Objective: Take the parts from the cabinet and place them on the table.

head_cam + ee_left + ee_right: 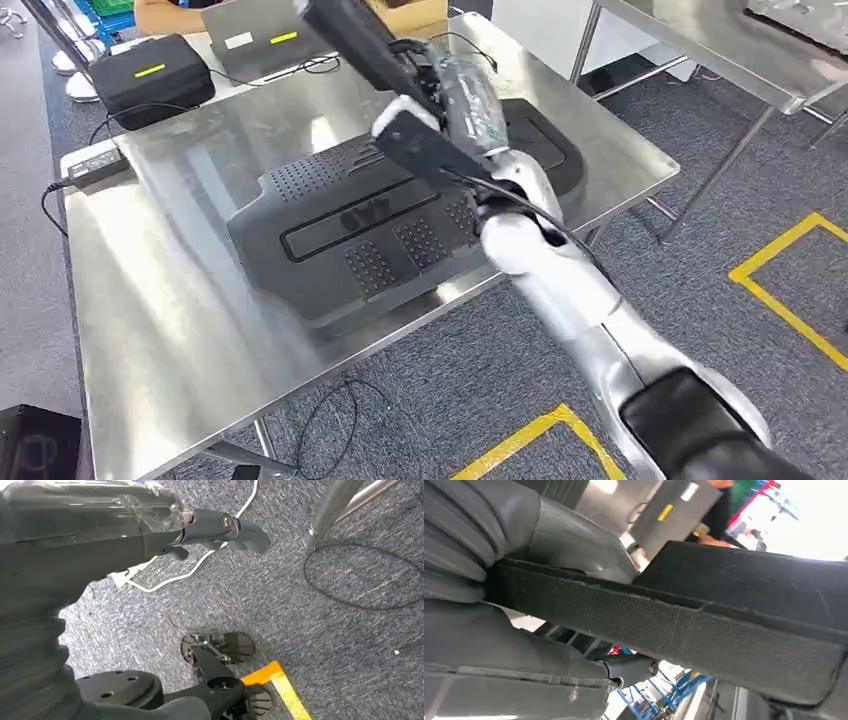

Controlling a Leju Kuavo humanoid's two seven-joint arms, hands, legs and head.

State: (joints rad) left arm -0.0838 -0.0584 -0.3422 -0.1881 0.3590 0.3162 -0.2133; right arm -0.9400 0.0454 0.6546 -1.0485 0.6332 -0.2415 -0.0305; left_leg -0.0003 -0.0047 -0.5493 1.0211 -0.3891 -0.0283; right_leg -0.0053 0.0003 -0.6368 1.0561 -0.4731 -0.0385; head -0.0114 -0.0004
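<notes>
My right hand [468, 100] is raised over the steel table [170, 320] and grips a long, flat black part [425, 148] that slants up toward the far side. In the right wrist view this black part [704, 625] is clamped between the thumb and the fingers [569, 545]. A large black moulded panel [350, 225] with perforated patches lies flat on the table below the hand. The panel's far end [548, 145] lies behind the hand near the table's right edge. My left hand [100, 545] hangs over the carpet, its fingers [225, 527] stretched out and holding nothing.
A black case [150, 75] with a yellow label and a grey laptop [265, 40] stand at the table's far side. A power adapter [95, 165] sits at the left edge. Another steel table [720, 40] stands to the right. Yellow tape [790, 270] marks the floor. A cable loop [360, 575] lies by a table leg [330, 515].
</notes>
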